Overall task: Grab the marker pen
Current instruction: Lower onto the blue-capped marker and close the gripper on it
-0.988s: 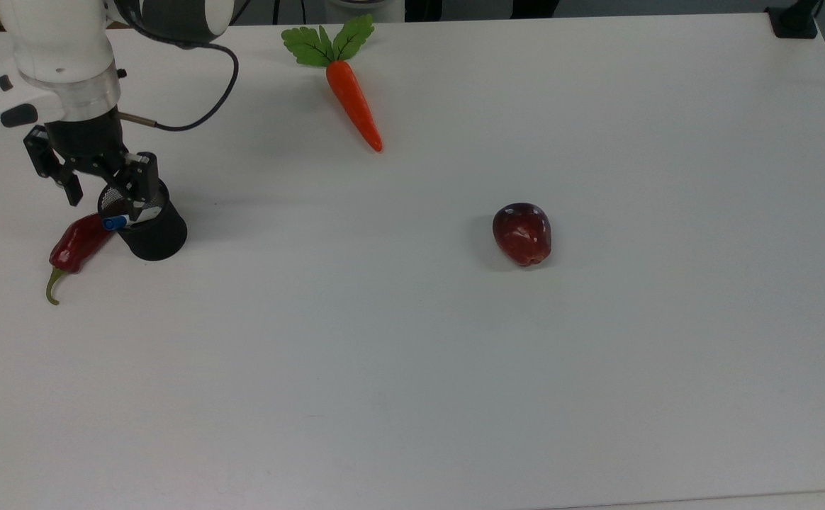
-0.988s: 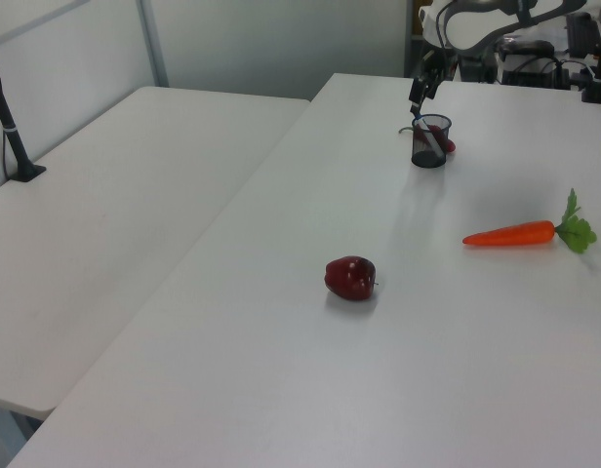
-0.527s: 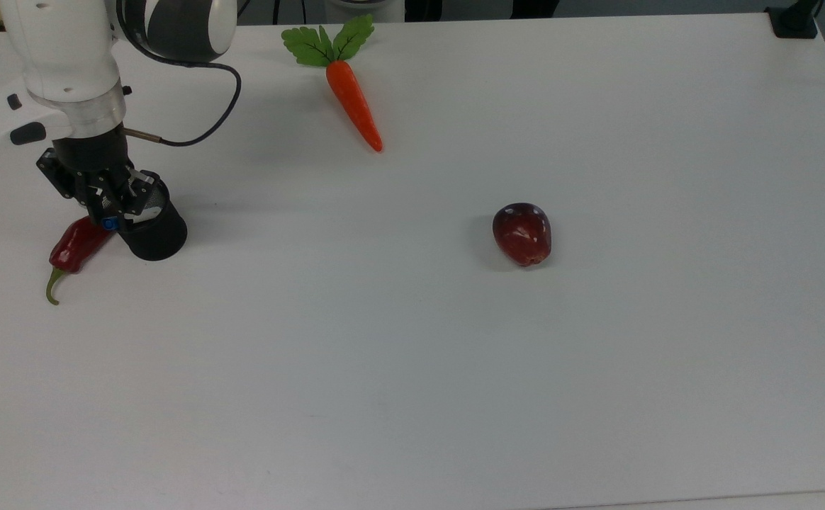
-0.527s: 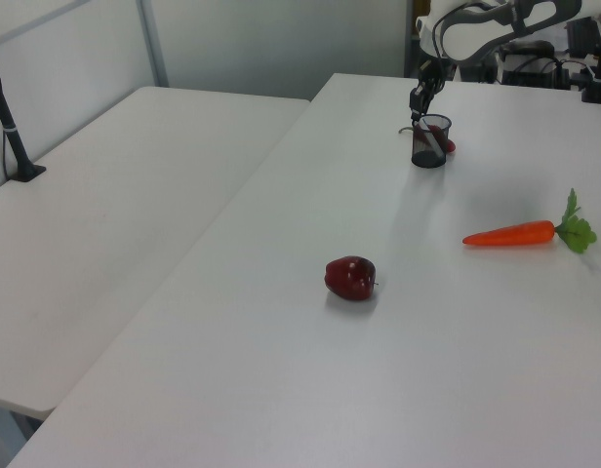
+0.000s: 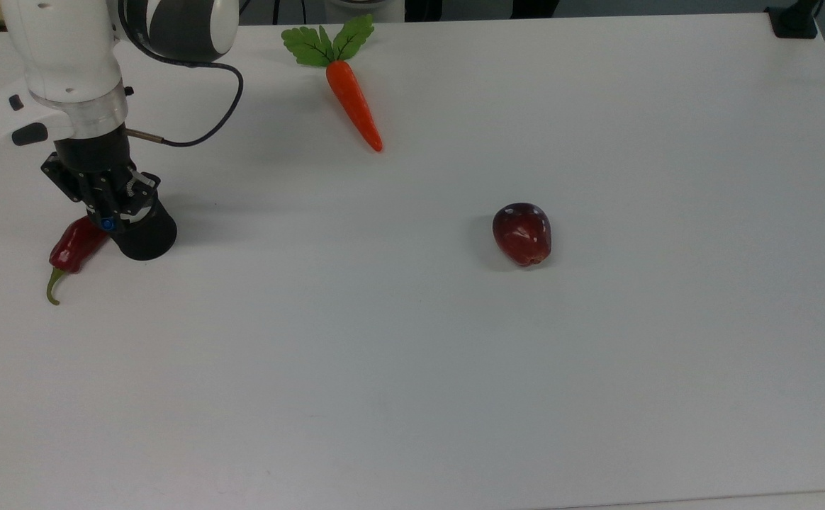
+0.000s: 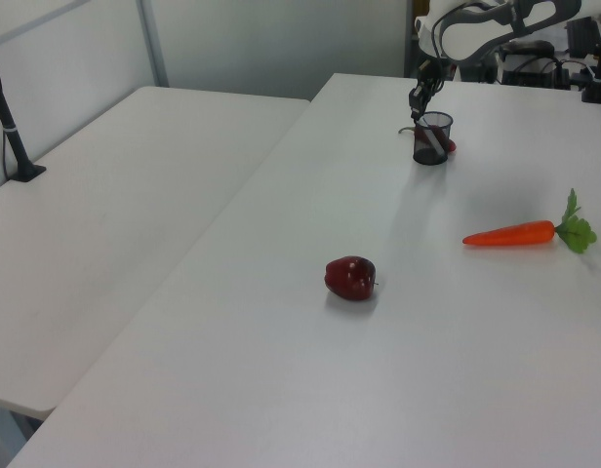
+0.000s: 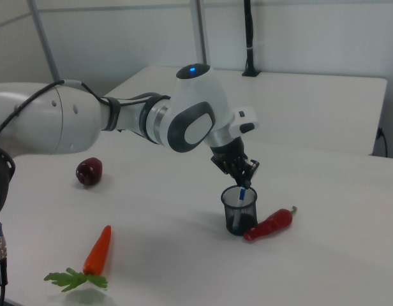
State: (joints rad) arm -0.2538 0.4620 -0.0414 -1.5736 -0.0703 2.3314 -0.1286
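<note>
The marker pen (image 7: 240, 205) is slim and white with a blue cap (image 5: 107, 224). It stands tilted inside a black mesh cup (image 5: 144, 241) at the top view's left. My gripper (image 5: 109, 211) points down over the cup's rim, shut on the marker's capped top end. In the right view the gripper (image 7: 243, 181) pinches the blue cap just above the cup (image 7: 238, 220). The marker's lower part shows through the mesh. In the left view the cup (image 6: 430, 151) stands far back under the gripper (image 6: 419, 99).
A red chili pepper (image 5: 72, 248) lies touching the cup on the top view's left. An orange carrot (image 5: 354, 103) with green leaves lies at the back. A dark red apple (image 5: 522, 234) sits mid-table. A black clamp (image 5: 794, 21) is at the far corner.
The fingers stood wide open around the cup's rim a second ago, then closed on the marker's blue cap. The cup has since shifted slightly to the top view's left.
</note>
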